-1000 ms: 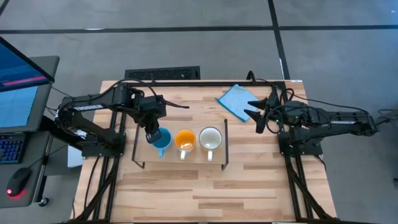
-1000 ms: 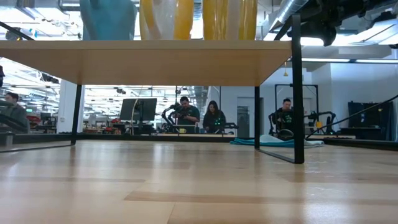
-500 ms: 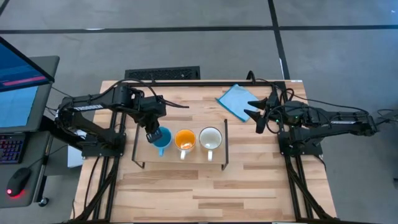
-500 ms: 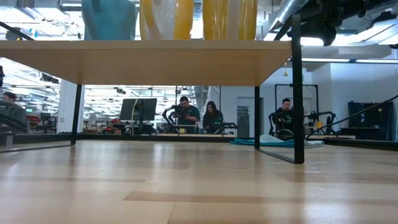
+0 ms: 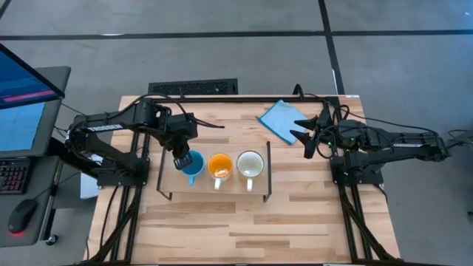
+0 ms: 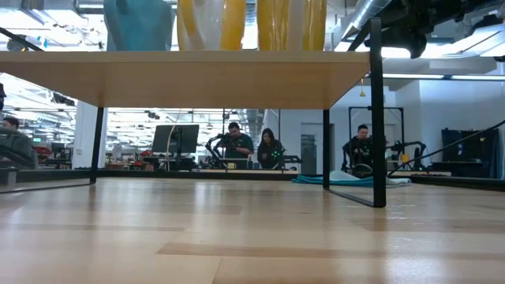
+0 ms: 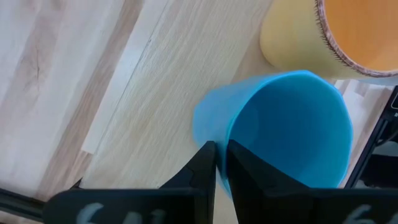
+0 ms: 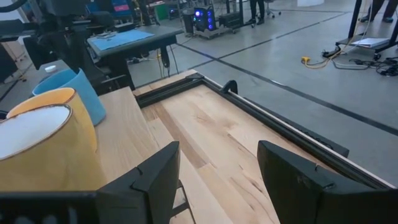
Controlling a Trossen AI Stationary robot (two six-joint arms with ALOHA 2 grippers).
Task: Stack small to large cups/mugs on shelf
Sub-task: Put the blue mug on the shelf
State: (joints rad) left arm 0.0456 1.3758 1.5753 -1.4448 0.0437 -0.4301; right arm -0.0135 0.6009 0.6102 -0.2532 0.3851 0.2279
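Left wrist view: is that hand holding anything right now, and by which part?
Yes. The left hand is shut on the blue mug, pinching its rim wall, one finger inside and one outside. The right hand is open and holds nothing.

The left arm reaches in from nine o'clock toward the middle, its left end effector [image 5: 182,162] pointed down, fingers [image 7: 205,168] pinched nearly together on a thin wall. The right arm lies folded at three o'clock, its right end effector [image 5: 309,133] idle with fingers [image 8: 155,171] spread wide.
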